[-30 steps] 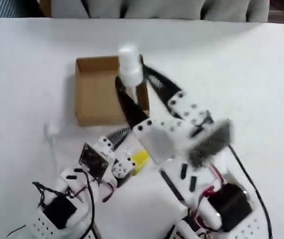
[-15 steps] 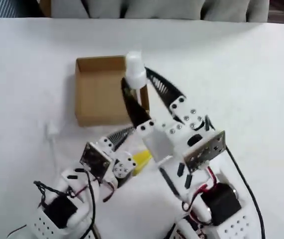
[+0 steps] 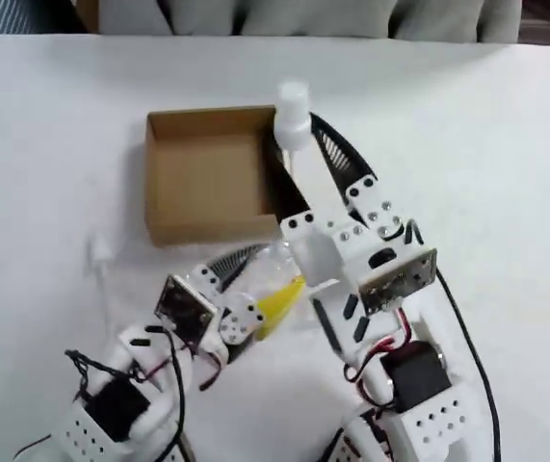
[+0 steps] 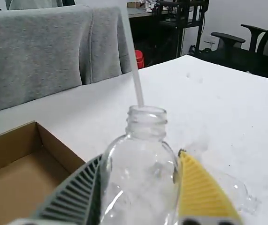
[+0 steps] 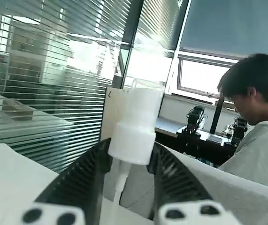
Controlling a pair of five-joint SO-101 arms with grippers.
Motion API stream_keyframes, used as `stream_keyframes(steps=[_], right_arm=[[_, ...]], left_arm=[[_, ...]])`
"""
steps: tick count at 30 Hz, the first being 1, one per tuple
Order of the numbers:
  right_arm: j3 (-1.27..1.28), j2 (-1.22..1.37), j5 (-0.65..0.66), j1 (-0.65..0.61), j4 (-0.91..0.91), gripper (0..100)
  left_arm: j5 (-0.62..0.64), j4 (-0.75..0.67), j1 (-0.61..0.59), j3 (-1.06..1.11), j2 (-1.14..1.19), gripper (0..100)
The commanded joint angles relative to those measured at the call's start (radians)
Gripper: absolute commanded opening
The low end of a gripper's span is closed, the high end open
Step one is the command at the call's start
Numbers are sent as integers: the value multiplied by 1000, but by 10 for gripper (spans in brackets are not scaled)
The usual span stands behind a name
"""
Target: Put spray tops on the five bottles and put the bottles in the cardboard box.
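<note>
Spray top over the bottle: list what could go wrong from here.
1. The tube reaches the bottle neck at a slant. It could catch on the rim or bend when the spray top is lowered.
2. The left fingers grip only the bottle's smooth body, so a push from above might make it slip or tilt.
3. The right fingers pinch the top by its sides, so it may seat crooked.

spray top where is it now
In the high view the spray top sits in the right hand over the far right corner of the cardboard box, its tube reaching the neck of the bottle in the left hand.
</note>
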Motion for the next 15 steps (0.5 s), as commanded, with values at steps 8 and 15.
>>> stream_keyframes(steps=[8,15], right_arm=[[40,-18,-101,10,-18,16],[40,-59,-167,2,111,16]], left_arm=[[-2,2,13,-12,-7,21],[-2,2,13,-12,-7,21]])
